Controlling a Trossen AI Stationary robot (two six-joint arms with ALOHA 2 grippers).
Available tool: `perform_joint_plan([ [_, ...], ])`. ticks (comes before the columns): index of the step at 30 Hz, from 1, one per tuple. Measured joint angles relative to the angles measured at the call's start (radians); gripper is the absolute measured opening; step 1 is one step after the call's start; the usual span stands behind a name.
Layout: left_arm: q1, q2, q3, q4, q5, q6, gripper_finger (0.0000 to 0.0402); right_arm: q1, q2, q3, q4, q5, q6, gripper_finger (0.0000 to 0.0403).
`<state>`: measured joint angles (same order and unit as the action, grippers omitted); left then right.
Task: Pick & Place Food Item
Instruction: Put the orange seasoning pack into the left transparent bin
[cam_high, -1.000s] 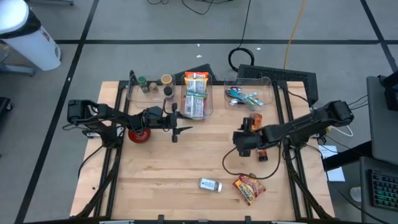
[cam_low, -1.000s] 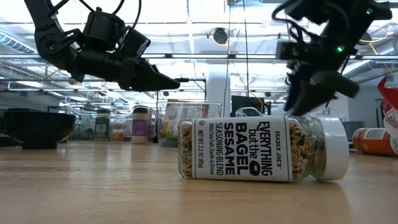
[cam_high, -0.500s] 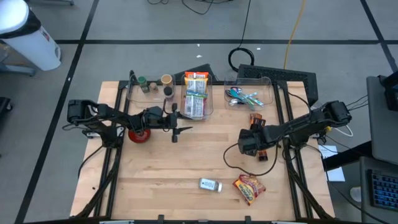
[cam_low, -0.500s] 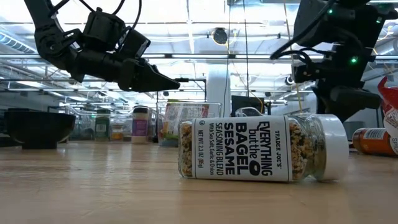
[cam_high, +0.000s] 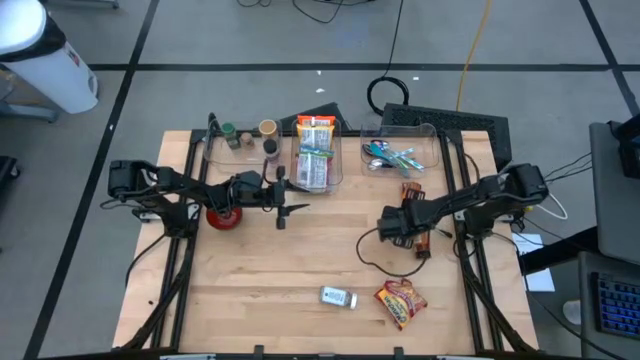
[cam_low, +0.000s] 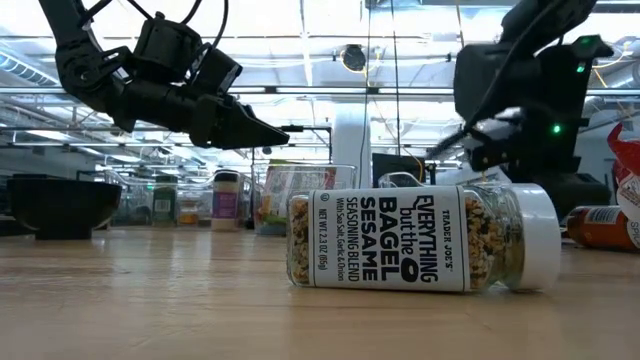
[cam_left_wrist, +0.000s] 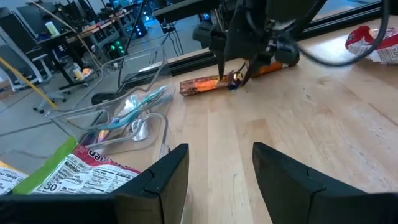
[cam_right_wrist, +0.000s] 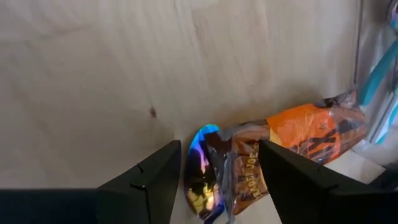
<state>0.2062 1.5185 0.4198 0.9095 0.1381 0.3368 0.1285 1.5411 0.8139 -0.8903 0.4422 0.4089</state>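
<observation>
Two jaws spread on right gripper (cam_right_wrist: 214, 177), hung over bar (cam_right_wrist: 273, 158) near table's right edge | step: approach, probably | next: lowered, closed | left gripper (cam_left_wrist: 217, 168) parked, spread.

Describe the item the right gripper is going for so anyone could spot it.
On the wooden table, look right of centre, just in front of the clear bin of utensils. Under the open right gripper lies an orange snack bar: long, flat and foil-ended, unlike the crumpled red bag nearer the front edge.
</observation>
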Motion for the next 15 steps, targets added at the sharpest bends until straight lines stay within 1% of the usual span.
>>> perform_joint_plan([
  [4, 0.0, 0.0, 0.0, -0.001, -0.005, 0.0, 0.0186, -0.018, 0.03, 0.001, -0.002, 0.003, -0.002, 0.0206],
  [7, 0.001, 0.0, 0.0, -0.001, -0.007, 0.0, 0.0186, -0.027, 0.03, 0.0, 0.004, -0.001, 0.001, 0.0193],
  [10, 0.001, 0.0, 0.0, -0.001, -0.007, 0.0, 0.0186, -0.03, 0.026, 0.0, 0.007, -0.002, 0.001, 0.0166],
  [15, 0.001, 0.0, 0.0, -0.001, -0.007, 0.0, 0.0186, -0.031, 0.025, 0.0, 0.007, 0.001, -0.001, 0.01],
])
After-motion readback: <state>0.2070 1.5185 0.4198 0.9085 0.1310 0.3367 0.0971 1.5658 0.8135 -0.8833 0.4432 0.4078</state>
